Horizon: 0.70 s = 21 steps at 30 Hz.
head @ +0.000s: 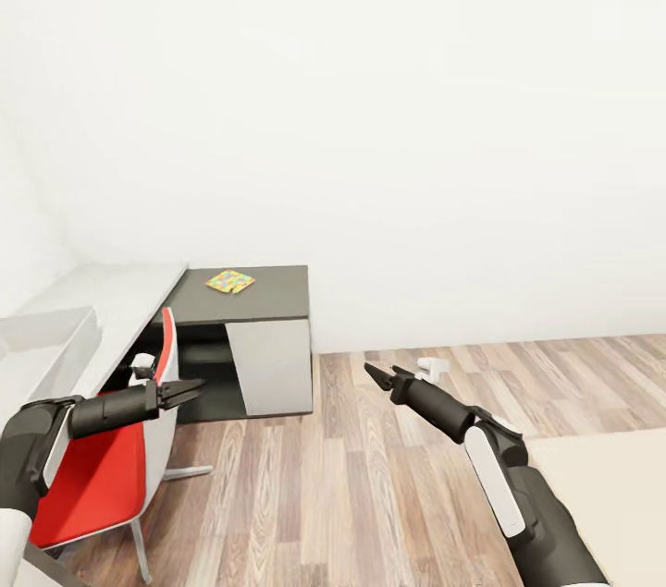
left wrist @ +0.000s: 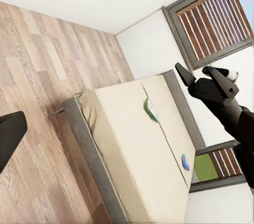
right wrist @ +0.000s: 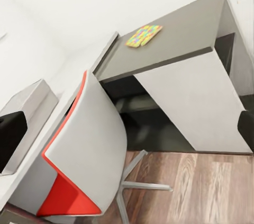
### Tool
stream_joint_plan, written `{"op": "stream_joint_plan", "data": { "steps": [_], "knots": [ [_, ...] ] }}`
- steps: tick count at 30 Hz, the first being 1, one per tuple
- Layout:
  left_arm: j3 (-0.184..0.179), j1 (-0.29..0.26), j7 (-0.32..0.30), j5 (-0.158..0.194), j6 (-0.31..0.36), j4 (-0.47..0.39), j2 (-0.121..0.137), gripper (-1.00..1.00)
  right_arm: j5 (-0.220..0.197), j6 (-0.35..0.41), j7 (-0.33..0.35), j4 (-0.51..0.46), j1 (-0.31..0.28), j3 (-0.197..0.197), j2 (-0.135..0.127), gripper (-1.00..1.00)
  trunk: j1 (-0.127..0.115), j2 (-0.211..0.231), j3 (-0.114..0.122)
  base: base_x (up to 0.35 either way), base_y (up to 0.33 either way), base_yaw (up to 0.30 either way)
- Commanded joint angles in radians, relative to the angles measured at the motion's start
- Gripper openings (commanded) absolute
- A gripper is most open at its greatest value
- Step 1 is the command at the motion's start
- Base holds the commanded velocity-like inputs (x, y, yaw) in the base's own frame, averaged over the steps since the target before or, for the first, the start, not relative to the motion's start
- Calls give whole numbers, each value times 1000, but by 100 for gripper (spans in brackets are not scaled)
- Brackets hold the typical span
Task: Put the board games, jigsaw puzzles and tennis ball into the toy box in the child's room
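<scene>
While pincers hang empty, red chair fronting table, jigsaw puzzle atop.

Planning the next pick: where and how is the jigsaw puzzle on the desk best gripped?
The jigsaw puzzle lies flat and thin on the table, so probably come from above and pinch across an edge or corner, perhaps after sliding it to overhang the table's front edge.

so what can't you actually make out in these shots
- Toy box: head view's left edge cuts it off, so its contents are hidden.
- Two board games on the bed, left wrist view: the green-edged one and blue one are too small to read.
- Table under-space, right wrist view: partly hidden by the red chair.
- Right claw: pads unclear.
</scene>
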Motion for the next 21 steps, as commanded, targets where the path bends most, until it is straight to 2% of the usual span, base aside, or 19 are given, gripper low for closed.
{"op": "stream_joint_plan", "data": {
  "steps": [1,21],
  "knots": [
    [1,-1,-4,0,11,0,1,100,-8,6,-1,-1,-1,1,0,100,0,-2,-3,-111,0,-266],
    [2,-1,-4,-1,11,0,1,100,-6,5,-1,-1,-1,2,4,100,0,-2,-11,-20,0,-266]
  ]
}}
